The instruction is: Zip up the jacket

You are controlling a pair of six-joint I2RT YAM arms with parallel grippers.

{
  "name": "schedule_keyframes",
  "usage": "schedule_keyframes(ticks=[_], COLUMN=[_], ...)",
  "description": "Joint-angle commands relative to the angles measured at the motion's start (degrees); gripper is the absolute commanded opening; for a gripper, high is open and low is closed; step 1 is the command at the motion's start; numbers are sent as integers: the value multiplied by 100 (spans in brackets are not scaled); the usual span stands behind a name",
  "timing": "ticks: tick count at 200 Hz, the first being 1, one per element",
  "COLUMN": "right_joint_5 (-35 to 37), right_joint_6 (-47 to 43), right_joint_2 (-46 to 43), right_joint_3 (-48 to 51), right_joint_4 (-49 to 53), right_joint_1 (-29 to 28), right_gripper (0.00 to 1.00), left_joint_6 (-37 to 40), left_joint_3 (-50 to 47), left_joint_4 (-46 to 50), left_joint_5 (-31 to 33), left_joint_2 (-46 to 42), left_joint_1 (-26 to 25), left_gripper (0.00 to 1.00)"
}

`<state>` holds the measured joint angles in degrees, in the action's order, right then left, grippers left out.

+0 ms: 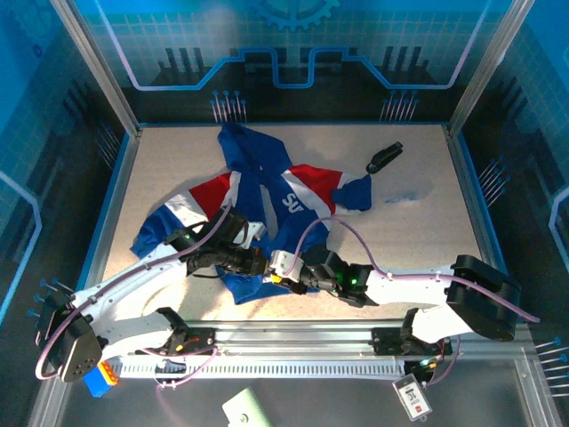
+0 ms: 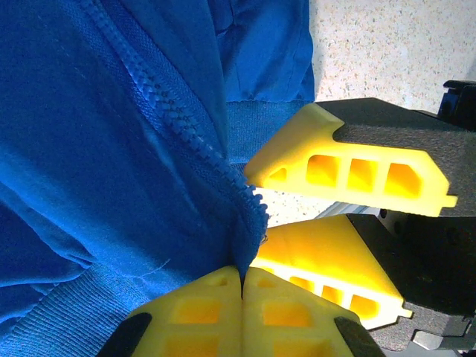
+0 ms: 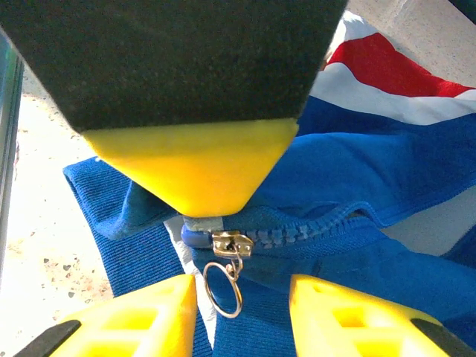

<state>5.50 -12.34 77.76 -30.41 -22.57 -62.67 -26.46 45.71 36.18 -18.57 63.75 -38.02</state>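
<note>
The jacket point(image 1: 267, 200) lies crumpled on the table, blue with red and white panels, its hem toward the arms. My left gripper point(image 1: 256, 260) is shut on the jacket's blue fabric point(image 2: 134, 149) at the zipper's bottom end, with the teeth point(image 2: 186, 126) running up from the pinch point(image 2: 242, 274). My right gripper point(image 1: 283, 269) faces it closely. In the right wrist view my right gripper point(image 3: 242, 301) stands open around the silver slider point(image 3: 232, 243) and its ring pull point(image 3: 223, 291), touching neither. The left gripper's yellow fingertip point(image 3: 190, 163) presses just above the slider.
A black object point(image 1: 384, 157) lies on the speckled table point(image 1: 409, 231) at the far right of the jacket. Blue walls and metal posts enclose the table. The right gripper's yellow fingers point(image 2: 349, 160) crowd the left wrist view.
</note>
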Motion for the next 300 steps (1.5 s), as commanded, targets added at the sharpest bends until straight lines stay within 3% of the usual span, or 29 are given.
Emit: schedule_keyframes(ticks=[1, 46, 150, 247, 300], right_joint_5=[-14, -32, -23, 635, 554], right_joint_6=[91, 144, 202, 738, 839], right_joint_2=[133, 334, 2, 125, 305], right_joint_3=[-143, -225, -191, -905, -1150], right_joint_4=[-101, -269, -94, 1272, 1577], right_joint_1=[-65, -65, -56, 136, 225], right_gripper=[39, 37, 0, 0, 0], left_joint_6=[34, 18, 113, -8, -68], left_joint_3=[219, 236, 186, -254, -369], left_joint_4=[164, 167, 206, 34, -1], left_joint_5=[-195, -200, -156, -94, -115], left_joint_2=[-47, -52, 39, -110, -131], left_joint_1=[36, 36, 43, 11, -42], left_gripper=[0, 0, 0, 0, 0])
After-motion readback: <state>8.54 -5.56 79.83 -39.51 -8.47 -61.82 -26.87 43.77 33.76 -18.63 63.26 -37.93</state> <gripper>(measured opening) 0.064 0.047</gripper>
